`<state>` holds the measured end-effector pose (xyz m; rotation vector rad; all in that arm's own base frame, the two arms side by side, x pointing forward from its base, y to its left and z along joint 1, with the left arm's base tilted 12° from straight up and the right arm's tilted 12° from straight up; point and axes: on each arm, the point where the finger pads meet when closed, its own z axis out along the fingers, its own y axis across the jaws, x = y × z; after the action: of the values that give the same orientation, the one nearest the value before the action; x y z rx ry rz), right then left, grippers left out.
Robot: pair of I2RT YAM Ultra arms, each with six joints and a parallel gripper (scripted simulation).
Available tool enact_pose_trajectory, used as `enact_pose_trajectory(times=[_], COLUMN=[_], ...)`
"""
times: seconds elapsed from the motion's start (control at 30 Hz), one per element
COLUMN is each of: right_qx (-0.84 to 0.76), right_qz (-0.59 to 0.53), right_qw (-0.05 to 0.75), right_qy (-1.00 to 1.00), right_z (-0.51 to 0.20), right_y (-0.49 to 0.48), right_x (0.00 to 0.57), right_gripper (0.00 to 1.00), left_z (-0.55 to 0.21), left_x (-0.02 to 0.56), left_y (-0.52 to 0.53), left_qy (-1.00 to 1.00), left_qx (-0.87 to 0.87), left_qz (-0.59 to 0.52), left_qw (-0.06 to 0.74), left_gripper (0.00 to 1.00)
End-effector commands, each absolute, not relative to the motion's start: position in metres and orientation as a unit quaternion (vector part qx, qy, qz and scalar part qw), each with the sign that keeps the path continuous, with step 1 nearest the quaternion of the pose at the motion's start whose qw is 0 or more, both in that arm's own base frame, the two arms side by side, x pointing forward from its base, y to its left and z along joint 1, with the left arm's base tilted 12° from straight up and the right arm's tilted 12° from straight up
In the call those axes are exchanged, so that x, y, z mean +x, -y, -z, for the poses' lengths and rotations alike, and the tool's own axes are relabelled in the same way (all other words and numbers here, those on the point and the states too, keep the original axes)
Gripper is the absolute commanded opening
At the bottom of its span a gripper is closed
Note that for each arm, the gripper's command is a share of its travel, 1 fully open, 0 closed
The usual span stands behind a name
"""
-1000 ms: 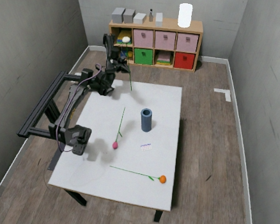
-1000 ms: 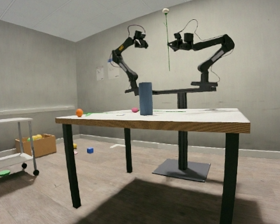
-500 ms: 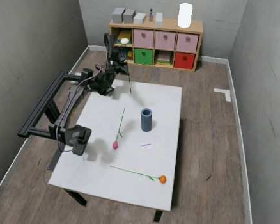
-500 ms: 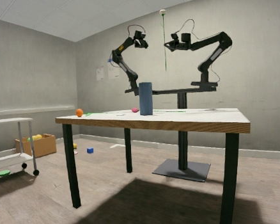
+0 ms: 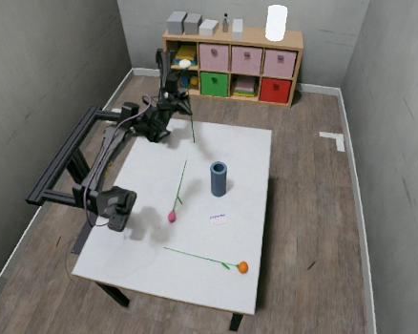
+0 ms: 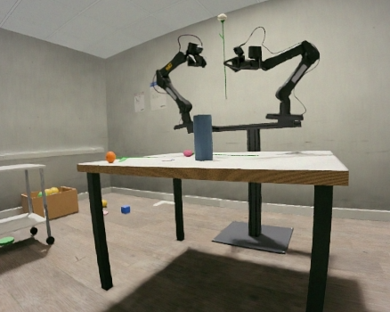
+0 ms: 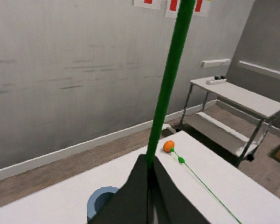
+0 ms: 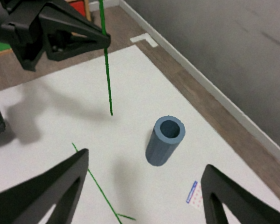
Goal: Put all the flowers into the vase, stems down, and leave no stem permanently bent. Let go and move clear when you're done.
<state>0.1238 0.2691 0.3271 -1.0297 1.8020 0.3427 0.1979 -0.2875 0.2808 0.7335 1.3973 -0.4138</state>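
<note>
Top view, going left to right across the surface (image 5: pixel 244 153) (image 6: pixel 317 161) (image 7: pixel 51 202) (image 8: pixel 131 85): the right pincer (image 5: pixel 126 212) (image 6: pixel 205 64) (image 8: pixel 146 164) hangs above the left edge, its fingers apart with nothing between them.

Next, the pink flower (image 5: pixel 172 217) (image 6: pixel 188 152) (image 8: pixel 97 185) lies flat between the left and right edges, its bloom towards the bottom edge and its stem running towards the top edge.

The left pincer (image 5: pixel 190 113) (image 6: pixel 225 63) (image 7: pixel 146 162) (image 8: pixel 110 41) is up by the top edge, clamped on the green stem of the white flower (image 5: pixel 184 63) (image 6: pixel 222 17) (image 7: pixel 166 85) (image 8: pixel 109 80). That one is bloom up, the stem's free end pointing down in the air, well apart from the vase.

The blue vase (image 5: pixel 219 183) (image 6: pixel 203 138) (image 7: pixel 92 203) (image 8: pixel 161 147) stands upright, nearer the right edge than the left. A small printed card (image 5: pixel 219 219) (image 8: pixel 195 195) lies near it, on the bottom-edge side.

Last, the orange flower (image 5: pixel 243 267) (image 6: pixel 110 156) (image 7: pixel 169 146) lies flat, bloom near the right edge towards the bottom right corner, stem reaching leftward.
</note>
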Motion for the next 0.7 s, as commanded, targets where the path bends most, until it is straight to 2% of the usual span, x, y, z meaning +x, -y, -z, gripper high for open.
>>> enact_pose_trajectory(times=[0.0, 0.67], right_qx=[-0.416, -0.416], right_qz=[-0.154, -0.154], right_qw=[0.506, 0.506], right_qy=[-0.74, -0.74], right_z=[-0.336, -0.336], right_y=[-0.268, -0.268], right_x=[0.122, 0.122], right_gripper=[0.7, 0.7], left_z=[-0.302, -0.299], left_x=[0.191, 0.19], left_y=[0.303, 0.341], left_qy=[-0.604, -0.596], left_qx=[0.324, 0.349], left_qz=[0.219, 0.241], left_qw=[0.694, 0.681], left_gripper=[0.0, 0.0])
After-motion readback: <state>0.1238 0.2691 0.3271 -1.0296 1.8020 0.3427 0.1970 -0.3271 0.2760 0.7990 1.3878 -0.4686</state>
